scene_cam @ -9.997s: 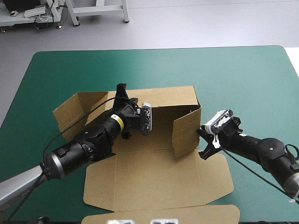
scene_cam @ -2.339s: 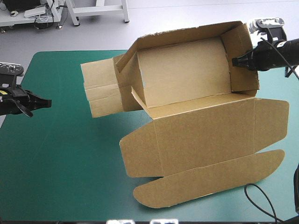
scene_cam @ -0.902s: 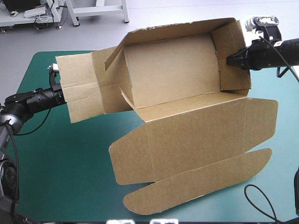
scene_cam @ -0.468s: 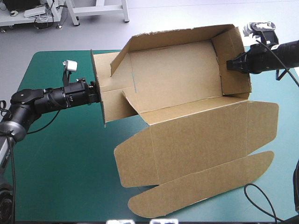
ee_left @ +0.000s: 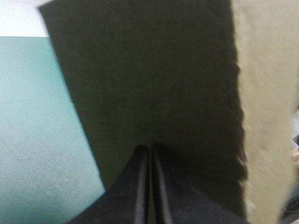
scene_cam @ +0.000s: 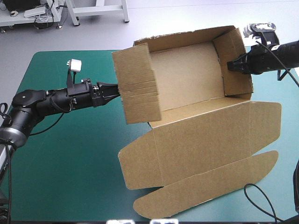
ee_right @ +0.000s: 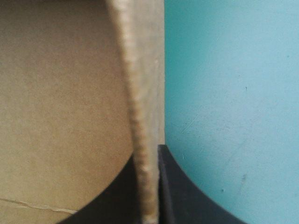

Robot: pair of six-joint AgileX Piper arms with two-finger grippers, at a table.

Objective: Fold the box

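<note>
Two grippers are at work on the box [scene_cam: 187, 79], so mind each in turn. Your left gripper [ee_left: 149, 150] has its black fingers together in one point. The tip presses flat against the outside of the left wall [scene_cam: 138, 88] without pinching it. That wall stands folded up across the box's left end, its outer face toward the arm. Your right gripper [ee_right: 148, 156] is clamped on the free edge of the right wall [scene_cam: 233, 60], one finger inside the box and one outside, the board's edge running between them. Between the two, the box hangs lifted above the teal-green cover [scene_cam: 65, 158], over the table's far right part. It is tipped so its open inside faces up and toward the near edge. The lid [scene_cam: 201, 140] and its rounded flap [scene_cam: 205, 189] trail down toward that edge, and I cannot tell whether the flap touches the cover. The step in hand looks to be raising and seating the left wall. To do it well, push along the arm's line, square to the wall and near its middle, so it turns on its crease rather than buckling. Hold the right clamp firm as the counter-force, since a pointed tip on smooth board may skid toward an edge. Ease off once the wall stands square to the box's floor.
</note>
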